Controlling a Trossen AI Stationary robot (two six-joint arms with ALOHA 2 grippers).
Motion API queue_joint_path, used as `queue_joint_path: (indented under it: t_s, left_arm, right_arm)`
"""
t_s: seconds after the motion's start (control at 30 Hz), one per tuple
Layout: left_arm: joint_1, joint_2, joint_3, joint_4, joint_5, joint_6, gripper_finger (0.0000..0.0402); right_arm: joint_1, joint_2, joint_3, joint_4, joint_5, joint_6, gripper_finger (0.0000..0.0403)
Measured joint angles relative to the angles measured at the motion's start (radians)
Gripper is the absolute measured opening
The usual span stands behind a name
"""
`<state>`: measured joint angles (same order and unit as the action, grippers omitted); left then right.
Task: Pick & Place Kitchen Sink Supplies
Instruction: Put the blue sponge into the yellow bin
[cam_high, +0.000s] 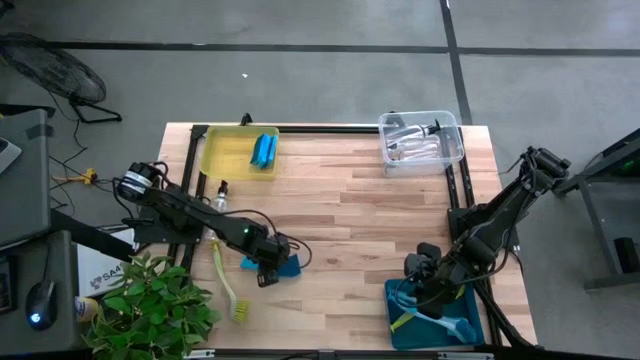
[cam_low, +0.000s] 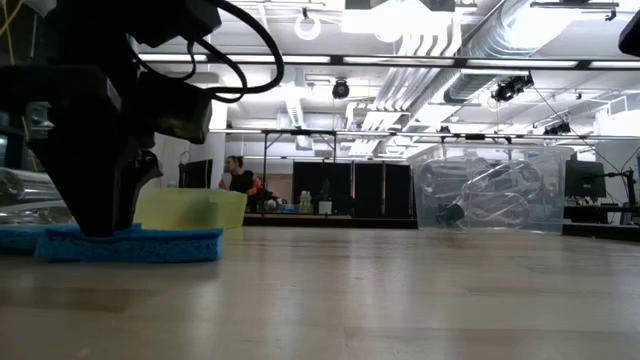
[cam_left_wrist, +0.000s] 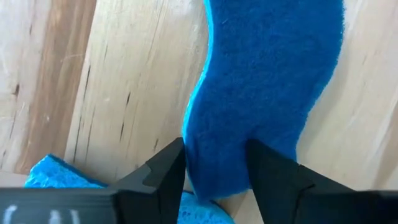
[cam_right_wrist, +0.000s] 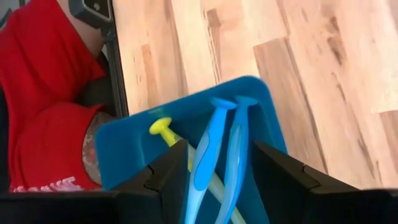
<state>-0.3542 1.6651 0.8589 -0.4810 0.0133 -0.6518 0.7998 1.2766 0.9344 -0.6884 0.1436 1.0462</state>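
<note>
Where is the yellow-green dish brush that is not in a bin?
In the high view, the yellow-green dish brush lies on the table's left side, between the green plant and the blue sponge under the left gripper.

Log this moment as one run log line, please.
left gripper: fingers closing on flat blue rectangular sponge on wooden table | right gripper: over teal bin holding blue long-handled dish brushes

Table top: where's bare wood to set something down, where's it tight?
Free: the wide middle between yellow bin, clear bin and teal bin. Crowded: left front, where the left gripper is closing on a blue sponge beside the yellow-green brush and plant.
</note>
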Motion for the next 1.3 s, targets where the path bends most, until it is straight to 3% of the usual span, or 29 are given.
queue_joint_path:
  t_s: [0.17, 0.4, 0.63, 0.73, 1.0, 1.17, 1.3]
  left_arm:
    - [0.0, 0.027, 0.0, -0.006, 0.002, 0.001, 0.0113]
    - [-0.001, 0.029, -0.001, 0.004, 0.011, 0.019, 0.0019]
    - [-0.004, 0.03, 0.021, -0.01, -0.034, 0.044, 0.0007]
    - [-0.016, 0.034, 0.071, -0.036, -0.136, 0.077, 0.0006]
    - [-0.053, 0.036, 0.18, -0.076, -0.575, 0.195, 0.0005]
    - [-0.058, 0.036, 0.202, -0.042, -0.722, 0.265, 0.0004]
    - [-0.058, 0.035, 0.208, 0.019, -0.742, 0.345, 0.0004]
  right_arm:
    - [0.0, 0.0, 0.0, 0.005, 0.063, -0.014, 0.0165]
    - [0.0, 0.0, 0.0, 0.014, 0.197, -0.046, 0.0165]
    - [0.0, 0.0, 0.0, 0.091, 0.395, -0.134, 0.0165]
    - [0.0, 0.004, 0.0, 0.153, 0.503, -0.207, 0.0165]
    - [-0.002, 0.103, 0.0, 0.251, 0.688, -0.256, 0.0165]
    - [-0.006, 0.226, -0.001, 0.302, 0.802, -0.187, 0.0165]
    - [-0.046, 0.322, -0.001, 0.415, 0.838, -0.231, 0.0165]
